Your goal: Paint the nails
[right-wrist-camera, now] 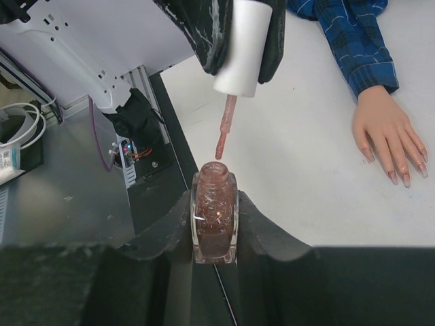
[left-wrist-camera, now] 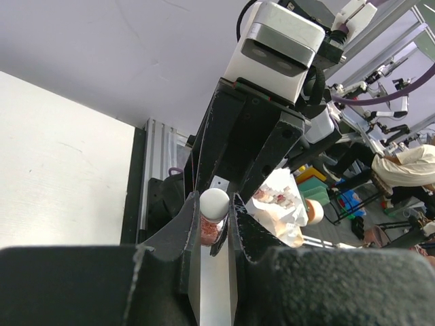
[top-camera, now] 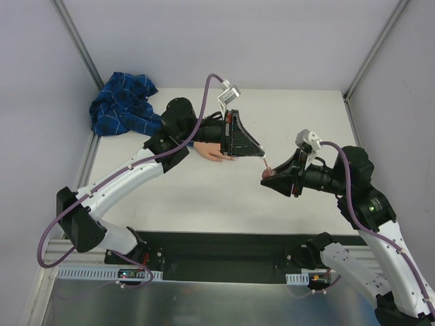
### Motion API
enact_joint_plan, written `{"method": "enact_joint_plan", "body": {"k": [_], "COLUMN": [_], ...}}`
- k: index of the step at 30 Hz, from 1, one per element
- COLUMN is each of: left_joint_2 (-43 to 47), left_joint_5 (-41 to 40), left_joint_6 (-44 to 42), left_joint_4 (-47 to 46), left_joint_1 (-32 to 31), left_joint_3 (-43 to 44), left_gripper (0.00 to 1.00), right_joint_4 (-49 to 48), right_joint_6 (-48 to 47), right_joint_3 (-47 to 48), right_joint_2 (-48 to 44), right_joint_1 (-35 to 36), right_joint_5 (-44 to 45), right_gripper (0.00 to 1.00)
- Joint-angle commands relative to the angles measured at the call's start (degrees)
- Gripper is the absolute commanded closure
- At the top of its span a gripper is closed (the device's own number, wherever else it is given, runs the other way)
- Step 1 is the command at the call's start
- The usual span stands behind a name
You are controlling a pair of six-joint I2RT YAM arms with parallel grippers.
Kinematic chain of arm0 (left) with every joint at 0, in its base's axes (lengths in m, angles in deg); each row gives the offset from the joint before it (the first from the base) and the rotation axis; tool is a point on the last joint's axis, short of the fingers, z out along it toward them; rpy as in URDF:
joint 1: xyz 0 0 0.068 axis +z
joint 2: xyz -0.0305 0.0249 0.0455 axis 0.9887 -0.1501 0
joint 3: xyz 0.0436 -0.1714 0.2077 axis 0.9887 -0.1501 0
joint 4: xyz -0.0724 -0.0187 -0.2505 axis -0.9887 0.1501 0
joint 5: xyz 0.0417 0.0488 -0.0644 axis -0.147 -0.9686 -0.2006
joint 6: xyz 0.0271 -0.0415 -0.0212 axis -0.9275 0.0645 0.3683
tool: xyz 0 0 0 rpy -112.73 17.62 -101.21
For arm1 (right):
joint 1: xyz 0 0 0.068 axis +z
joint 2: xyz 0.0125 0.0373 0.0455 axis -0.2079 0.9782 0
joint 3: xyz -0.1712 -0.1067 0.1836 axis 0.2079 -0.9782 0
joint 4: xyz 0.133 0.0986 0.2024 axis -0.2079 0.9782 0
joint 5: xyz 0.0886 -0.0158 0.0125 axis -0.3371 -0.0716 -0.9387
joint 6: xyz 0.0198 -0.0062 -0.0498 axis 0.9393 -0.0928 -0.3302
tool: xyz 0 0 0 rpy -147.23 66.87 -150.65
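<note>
White table (top-camera: 204,197), grey walls, both arms meeting mid-table. The right claw (right-wrist-camera: 215,204) is clamped on the bottle (right-wrist-camera: 215,227) with a finger snug on each glass side. It holds the bottle upright with the neck up, which we read as a steady base for the other arm. The left claw (right-wrist-camera: 242,30) is closed tight on the cap (right-wrist-camera: 245,61), and neither claw shows any spare gap. The brush (right-wrist-camera: 225,125) hangs straight down from the cap, lined up with the bottle mouth, its tip just above the mouth and not inside as far as we can see. Gripping by the cap keeps the fingers off the wet bristles and leaves the whole stem free. The fake hand (right-wrist-camera: 389,125) lies flat, palm down and fingers spread, its sleeve (right-wrist-camera: 346,34) trailing toward the back-left corner. The nails (right-wrist-camera: 406,179) are at the fingertips, off to one side of the bottle and well apart from the brush tip. We can't tell from here whether any nail has a fresh coat. Our read is that this is the closing step, with the brush going back into the bottle after painting. Next the brush has to go down into the bottle, and then the left claw lets go of the cap. Drips on the way are the risk, and the bristles look soft, so contact with the bottle mouth should be light.
</note>
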Motion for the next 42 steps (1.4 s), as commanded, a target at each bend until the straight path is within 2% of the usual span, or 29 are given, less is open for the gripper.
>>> {"method": "enact_joint_plan", "body": {"k": [1,28,42], "left_joint_2": [-0.1,-0.5,-0.8], "left_joint_5": [0.3,0.0,0.0], "left_joint_6": [-1.1,-5.1,-10.2], "left_joint_4": [-1.5,3.5,8.8], "left_joint_1": [-1.1,-2.4,-3.8], "left_joint_3": [2.4,2.7,2.6], "left_gripper": [1.0,1.0,1.0], "right_joint_4": [-2.4,-3.1,-5.1], "right_joint_6": [-0.6,0.2,3.0], "right_joint_3": [2.3,3.4,6.8], "right_joint_2": [0.1,0.9,3.4], "right_joint_1": [0.2,0.5,0.7], "right_joint_5": [0.0,0.1,3.5], "right_gripper": [1.0,1.0,1.0]}}
